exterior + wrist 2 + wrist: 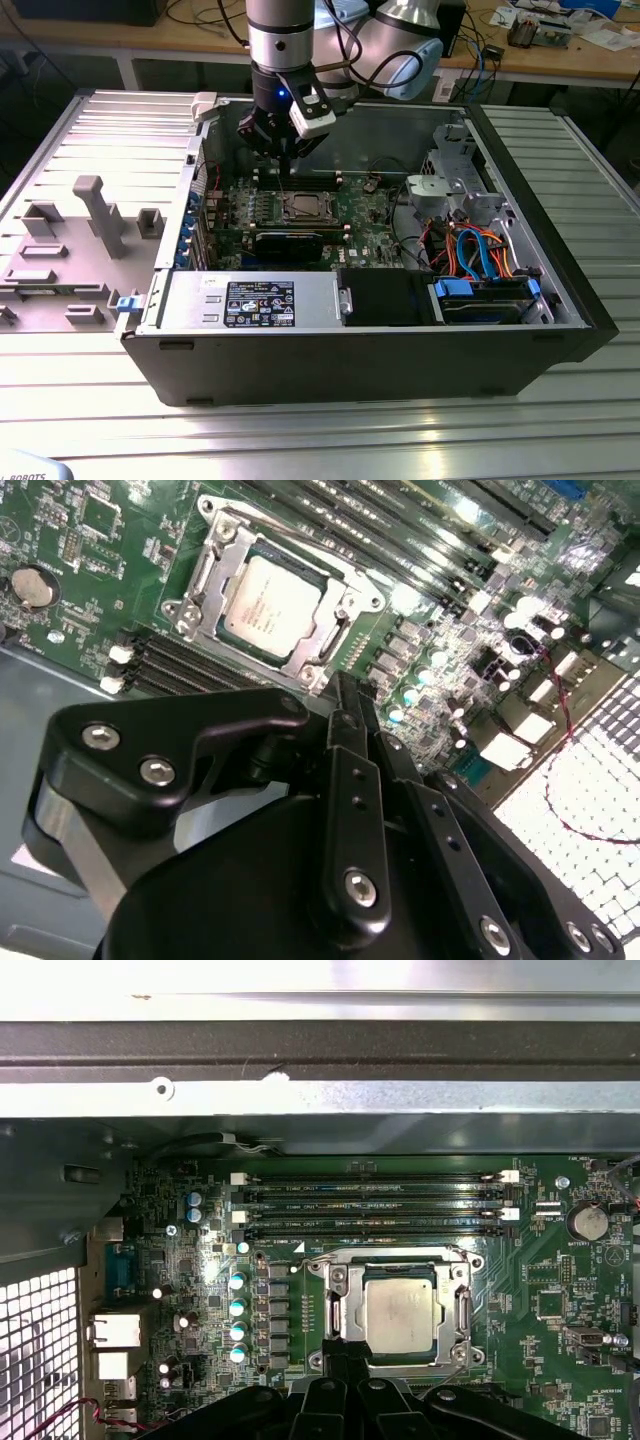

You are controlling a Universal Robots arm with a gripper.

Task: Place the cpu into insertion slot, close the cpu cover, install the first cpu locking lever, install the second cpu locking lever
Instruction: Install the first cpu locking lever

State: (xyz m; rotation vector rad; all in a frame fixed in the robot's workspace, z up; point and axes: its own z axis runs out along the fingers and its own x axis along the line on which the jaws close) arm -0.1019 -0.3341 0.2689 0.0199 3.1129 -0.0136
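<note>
The cpu (400,1312), a small silver-topped square chip, lies in the insertion slot (390,1256) on the green board inside the open computer case. The silvery cpu cover (340,1300) lies flat around it, its window framing the chip. In the second wrist view the cpu (270,605) and cover (205,575) show the same, with a thin wire lever running along the frame's edge. My black gripper (345,695) hangs just beside the socket's edge, fingers drawn together and holding nothing. In the exterior view the gripper (287,170) hovers a little above the cpu (300,207).
Long black memory slots (370,1205) run beside the socket. A power supply (250,300) lines the case's near wall. A drive cage (455,185) and blue cables (480,250) fill the exterior view's right. A grey fixture (90,215) stands outside the case at the left.
</note>
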